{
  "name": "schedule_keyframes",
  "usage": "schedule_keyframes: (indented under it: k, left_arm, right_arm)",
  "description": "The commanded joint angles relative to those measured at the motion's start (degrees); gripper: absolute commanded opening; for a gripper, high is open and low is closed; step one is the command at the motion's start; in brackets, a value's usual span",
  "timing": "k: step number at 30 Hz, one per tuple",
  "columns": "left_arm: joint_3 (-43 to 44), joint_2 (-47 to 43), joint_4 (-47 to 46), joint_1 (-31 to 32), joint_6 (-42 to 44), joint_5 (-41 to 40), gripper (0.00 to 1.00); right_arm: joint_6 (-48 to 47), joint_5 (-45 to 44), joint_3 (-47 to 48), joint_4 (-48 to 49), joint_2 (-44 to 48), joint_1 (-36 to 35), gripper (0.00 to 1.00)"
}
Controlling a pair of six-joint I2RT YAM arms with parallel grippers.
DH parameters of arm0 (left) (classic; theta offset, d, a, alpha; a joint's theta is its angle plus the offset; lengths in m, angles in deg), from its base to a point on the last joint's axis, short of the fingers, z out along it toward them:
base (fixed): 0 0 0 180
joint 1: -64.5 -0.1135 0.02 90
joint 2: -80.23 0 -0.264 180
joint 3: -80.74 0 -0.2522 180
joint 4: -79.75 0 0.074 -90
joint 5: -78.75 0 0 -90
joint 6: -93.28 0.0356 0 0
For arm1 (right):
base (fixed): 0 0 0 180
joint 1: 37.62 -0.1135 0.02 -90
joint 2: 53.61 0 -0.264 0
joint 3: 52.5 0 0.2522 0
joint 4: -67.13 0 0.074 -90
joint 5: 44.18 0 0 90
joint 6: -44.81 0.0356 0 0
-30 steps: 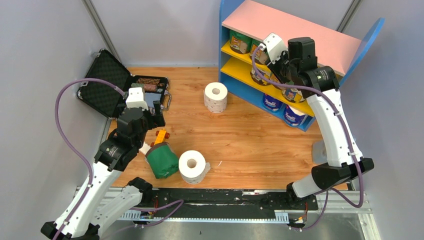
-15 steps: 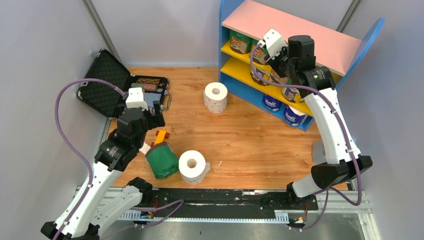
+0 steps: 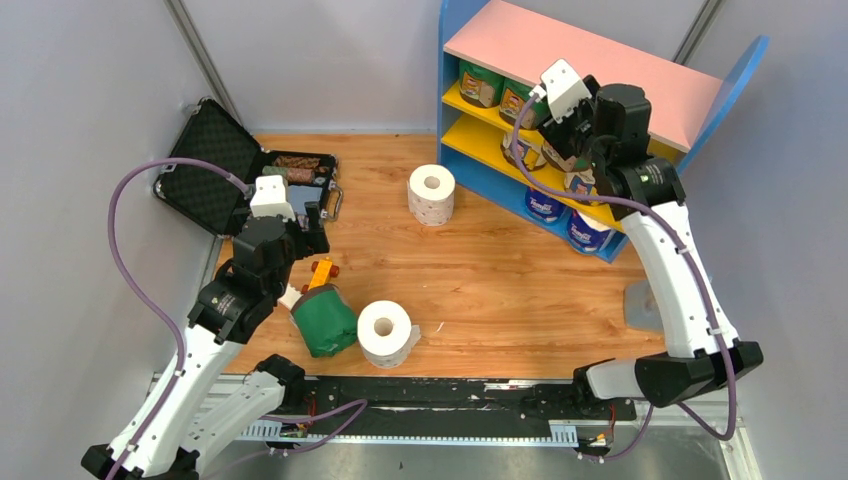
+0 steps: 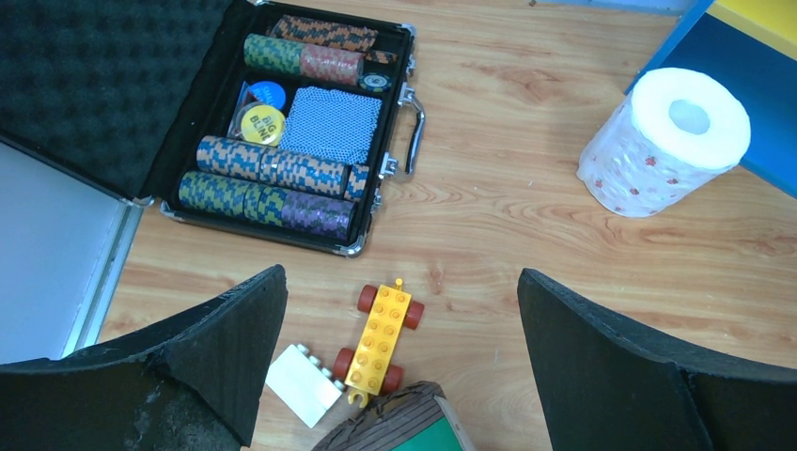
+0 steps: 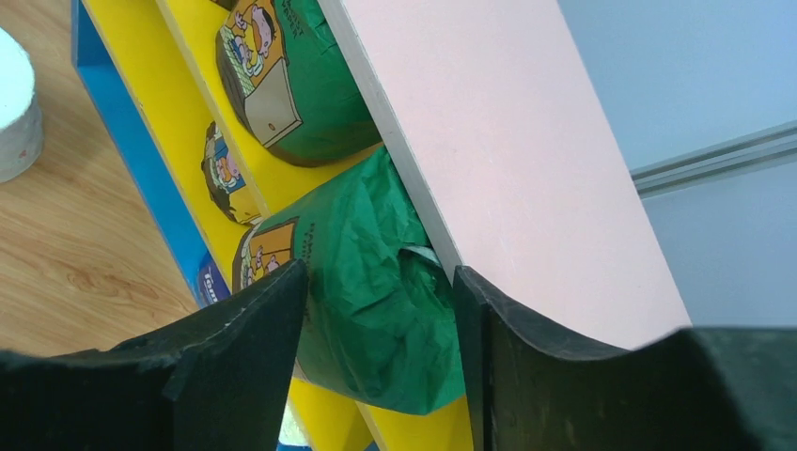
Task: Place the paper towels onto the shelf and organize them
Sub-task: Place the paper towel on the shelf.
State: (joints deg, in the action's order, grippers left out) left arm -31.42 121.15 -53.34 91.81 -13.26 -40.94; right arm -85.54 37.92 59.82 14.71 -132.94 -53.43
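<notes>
The shelf [image 3: 600,70] stands at the back right, and its pink top board [image 5: 507,141] fills the right wrist view. My right gripper [image 5: 381,272] is opening around a green-wrapped roll [image 5: 376,310] that lies on the upper yellow board, just under the pink board. In the top view that gripper [image 3: 548,122] is at the shelf front. Two more green rolls [image 3: 480,85] sit on the same board. My left gripper [image 4: 399,282] hangs open over the floor. A green roll [image 3: 325,322], a bare white roll [image 3: 385,332] and a dotted white roll [image 3: 431,195] lie on the floor.
An open black case [image 3: 210,175] with chips lies at the left wall. A yellow toy car [image 4: 381,338] and a white brick [image 4: 301,385] lie under my left gripper. Cream rolls [image 3: 525,150] and blue-and-white rolls [image 3: 545,205] fill the lower boards.
My right arm has moved only a little at the shelf front, with the green roll between the fingers. The left arm has not moved.
</notes>
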Motion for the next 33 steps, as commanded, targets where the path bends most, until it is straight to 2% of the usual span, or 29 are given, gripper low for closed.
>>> schedule_keyframes:
  k: [1, 7, 12, 23, 28, 33]
  left_arm:
    - [-0.12, -0.41, -2.21, -0.33, 0.63, -0.67, 1.0]
    - [-0.12, -0.45, -2.12, -0.33, 0.63, -0.68, 1.0]
    - [-0.2, -0.77, -2.04, -0.35, 0.63, -0.83, 1.0]
    - [-0.29, -0.61, -2.14, -0.33, 0.63, -1.03, 1.0]
    - [-0.31, -0.41, -2.04, -0.33, 0.63, -1.17, 1.0]
    - [-0.22, -0.48, -1.94, -0.37, 0.56, -1.24, 1.0]
  right_arm:
    - [2.66, 3.68, -1.74, 5.68, 4.25, 0.35, 0.63]
    - [11.52, 5.32, -2.86, 8.47, 7.23, 0.42, 0.8]
    - [15.44, 1.4, -6.07, 9.28, 7.76, 0.38, 0.82]
    - [28.98, 5.37, -14.12, 11.05, 19.03, 0.21, 0.86]
    - [35.8, 0.29, -20.71, 13.98, 25.14, 0.21, 0.89]
    - [38.72, -3.34, -29.42, 20.12, 27.44, 0.26, 0.92]
